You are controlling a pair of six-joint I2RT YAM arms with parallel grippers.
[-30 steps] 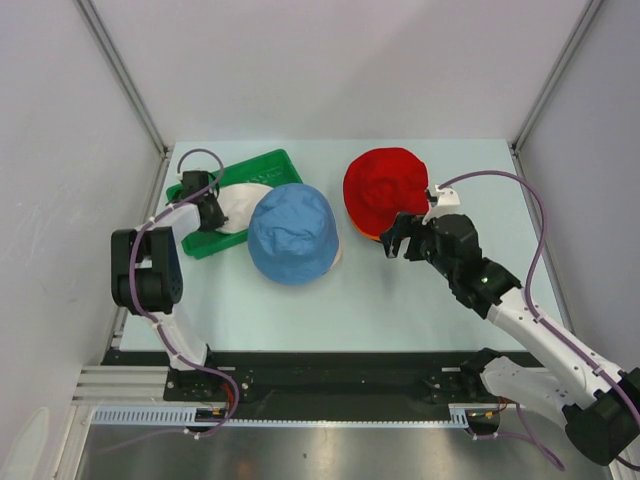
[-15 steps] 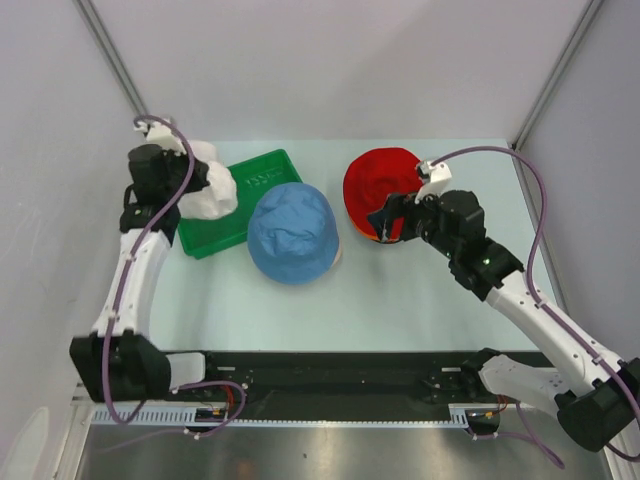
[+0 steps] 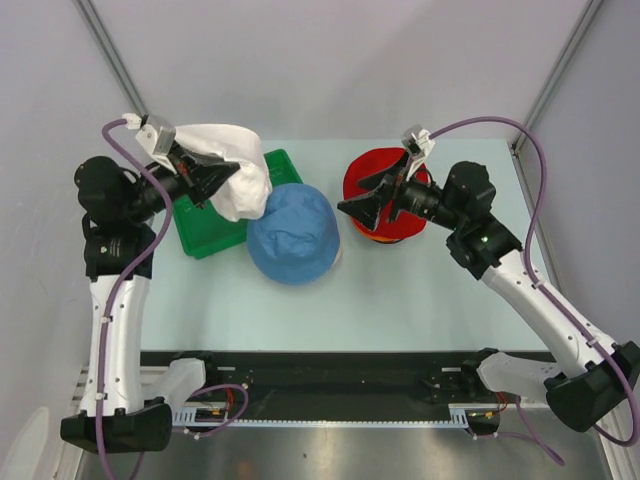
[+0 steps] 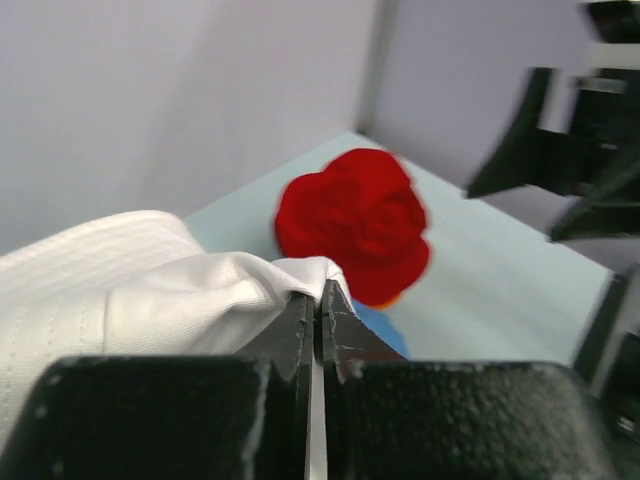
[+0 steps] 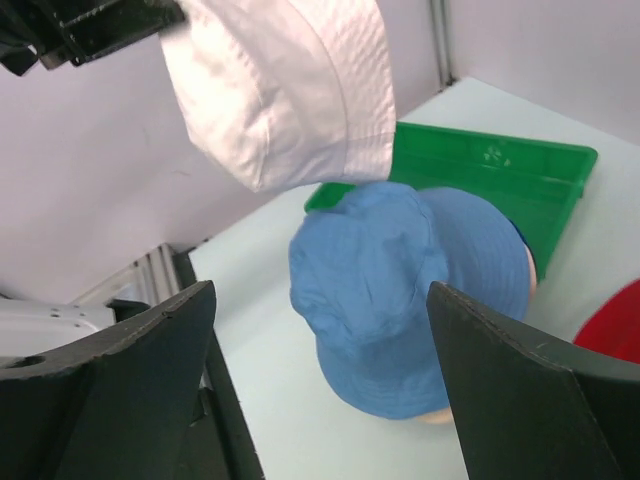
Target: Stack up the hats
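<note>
Three grey walls (image 3: 350, 70) round pale-teal tbl (image 3: 420, 300); blue hat (image 3: 292, 232) near centre.

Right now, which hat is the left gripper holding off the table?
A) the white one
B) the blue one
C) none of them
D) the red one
A: the left gripper is pinched shut on the white hat, which hangs in the air, while the blue hat and the red hat lie on the table.
</note>
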